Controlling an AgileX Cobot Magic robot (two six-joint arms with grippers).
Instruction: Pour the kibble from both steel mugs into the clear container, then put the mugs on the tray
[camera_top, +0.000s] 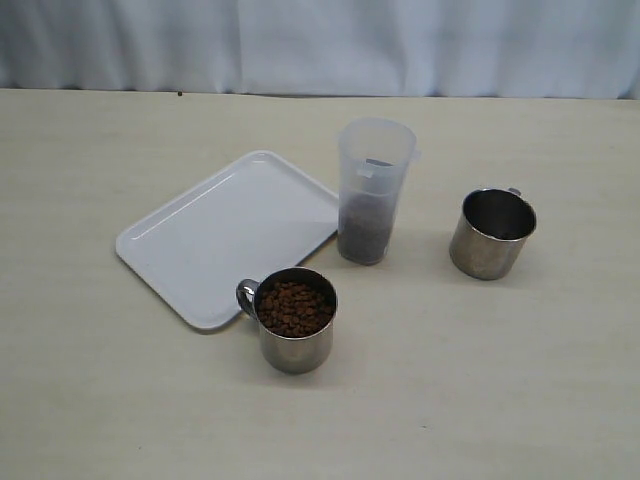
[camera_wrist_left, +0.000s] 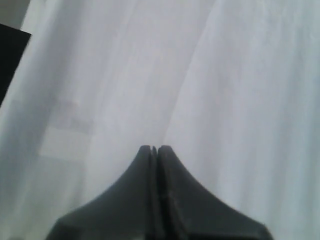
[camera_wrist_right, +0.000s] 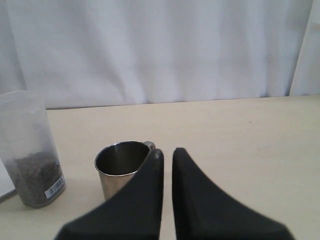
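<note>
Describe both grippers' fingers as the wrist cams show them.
Left gripper: matte dark-grey fingers, broad bases tapering in a curve to narrow blunt tips. Right gripper: same shape, black. No cables or markings visible; the arms themselves are out of view.

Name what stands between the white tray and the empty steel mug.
The clear container, partly filled with kibble, stands between the tray and the empty mug. The exterior view shows this.
</note>
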